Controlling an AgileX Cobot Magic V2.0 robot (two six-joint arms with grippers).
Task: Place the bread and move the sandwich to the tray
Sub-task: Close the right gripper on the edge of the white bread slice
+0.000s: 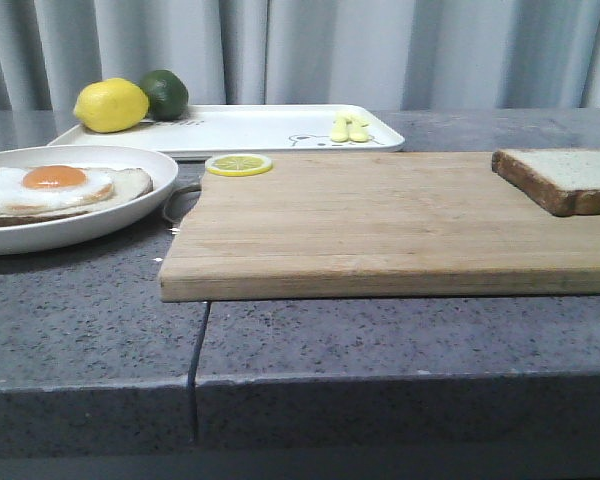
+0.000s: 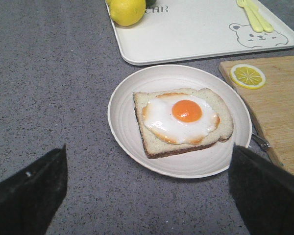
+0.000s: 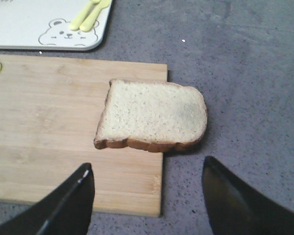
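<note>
The bread [image 1: 570,176] [image 3: 153,115] lies flat on the right end of the wooden cutting board [image 1: 360,225], one edge hanging over the board's side. My right gripper [image 3: 147,169] hovers open just short of it, holding nothing. The sandwich [image 1: 55,190] [image 2: 183,120], a slice topped with a fried egg, rests on a round white plate [image 1: 80,232] [image 2: 125,105] at the left. My left gripper [image 2: 149,164] is open over the grey counter beside the plate. The tray [image 1: 250,130] [image 2: 196,36] sits behind the plate and board. Neither gripper shows in the front view.
On the tray's left end sit a yellow lemon [image 1: 110,105] and a green lime [image 1: 165,93]; yellow utensils [image 1: 348,128] lie at its right. A lemon slice [image 1: 239,164] lies on the board's back left corner. The board's metal handle [image 1: 178,200] points at the plate.
</note>
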